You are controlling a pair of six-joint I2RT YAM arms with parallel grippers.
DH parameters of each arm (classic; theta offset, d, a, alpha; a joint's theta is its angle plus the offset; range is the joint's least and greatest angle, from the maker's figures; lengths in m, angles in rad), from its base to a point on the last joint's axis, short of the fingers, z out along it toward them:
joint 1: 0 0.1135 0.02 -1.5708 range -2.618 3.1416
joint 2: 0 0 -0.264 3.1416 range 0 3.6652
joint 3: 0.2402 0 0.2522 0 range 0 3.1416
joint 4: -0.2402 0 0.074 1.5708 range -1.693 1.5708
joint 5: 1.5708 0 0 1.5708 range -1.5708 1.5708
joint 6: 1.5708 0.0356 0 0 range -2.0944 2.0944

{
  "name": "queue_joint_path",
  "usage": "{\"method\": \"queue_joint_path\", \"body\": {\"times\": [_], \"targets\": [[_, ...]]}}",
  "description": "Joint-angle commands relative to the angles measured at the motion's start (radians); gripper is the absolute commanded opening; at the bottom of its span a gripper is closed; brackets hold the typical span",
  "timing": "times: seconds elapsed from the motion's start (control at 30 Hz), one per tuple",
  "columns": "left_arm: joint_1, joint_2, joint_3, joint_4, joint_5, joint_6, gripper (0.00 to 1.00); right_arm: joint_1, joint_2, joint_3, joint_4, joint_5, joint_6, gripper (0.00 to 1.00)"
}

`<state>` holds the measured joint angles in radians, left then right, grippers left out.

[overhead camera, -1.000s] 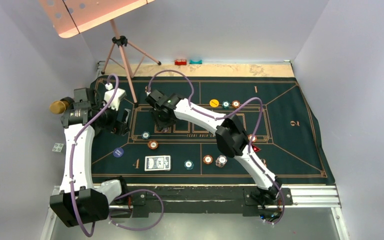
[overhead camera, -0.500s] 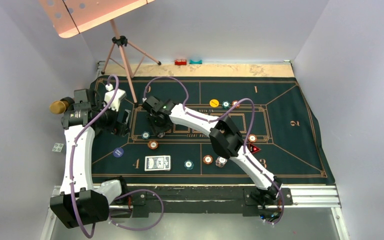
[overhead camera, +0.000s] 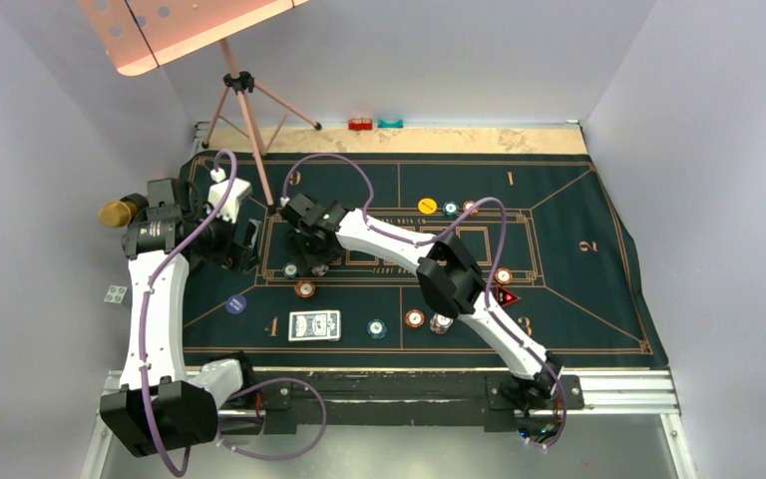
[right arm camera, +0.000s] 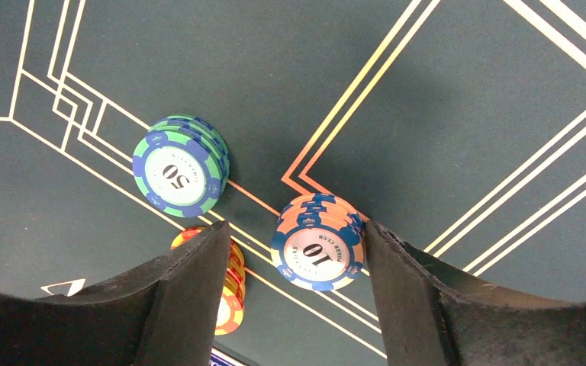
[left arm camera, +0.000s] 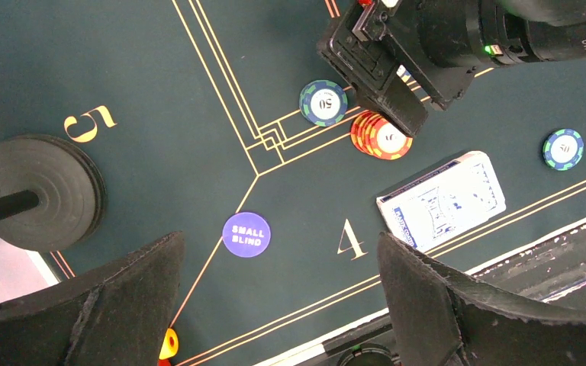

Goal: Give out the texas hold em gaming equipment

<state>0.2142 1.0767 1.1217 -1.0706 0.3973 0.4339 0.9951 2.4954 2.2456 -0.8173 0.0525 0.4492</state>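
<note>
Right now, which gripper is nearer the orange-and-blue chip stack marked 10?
Right. The right gripper straddles the 10 stack, one finger on each side, jaws open. The left gripper hangs open off to that stack's left, well apart.

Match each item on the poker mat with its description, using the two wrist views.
Column one:
1. chip stack marked 10
2. SMALL BLIND disc
3. card deck
4. left end effector

Column two:
A. wide open, holding nothing
B. rectangular, patterned back up
C. standing between the fingers of the right end effector
D. flat, purple, white lettering

Pairs: 1-C, 2-D, 3-B, 4-A
</note>
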Motion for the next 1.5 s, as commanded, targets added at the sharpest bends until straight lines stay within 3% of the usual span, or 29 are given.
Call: {"method": "queue_joint_path", "body": {"times": [0.0,0.17,0.3,0.67,0.87,1.13,1.47], "targets": [[0.005,-0.021,0.000,0.007,0.007,0.013,1.00,-0.004,-0.063,0.001,0.015,0.005,-0.022,0.70],[0.005,-0.030,-0.001,0.009,-0.008,0.014,1.00,-0.016,-0.171,-0.016,-0.001,0.076,-0.039,0.71],[0.005,-0.030,0.001,0.010,-0.016,0.014,1.00,-0.050,-0.332,-0.126,0.004,0.123,-0.038,0.73],[0.004,-0.030,-0.002,0.007,-0.032,0.032,1.00,-0.133,-0.892,-0.889,-0.020,0.255,0.110,0.90],[0.005,-0.033,0.002,0.001,-0.038,0.040,1.00,-0.136,-1.085,-1.142,-0.031,0.212,0.197,0.92],[0.003,-0.027,0.015,-0.007,-0.034,0.034,1.00,-0.136,-1.161,-1.303,0.004,0.147,0.238,0.91],[0.004,-0.019,0.008,-0.004,-0.043,0.031,1.00,-0.135,-1.118,-1.378,0.120,0.109,0.229,0.88]]}}
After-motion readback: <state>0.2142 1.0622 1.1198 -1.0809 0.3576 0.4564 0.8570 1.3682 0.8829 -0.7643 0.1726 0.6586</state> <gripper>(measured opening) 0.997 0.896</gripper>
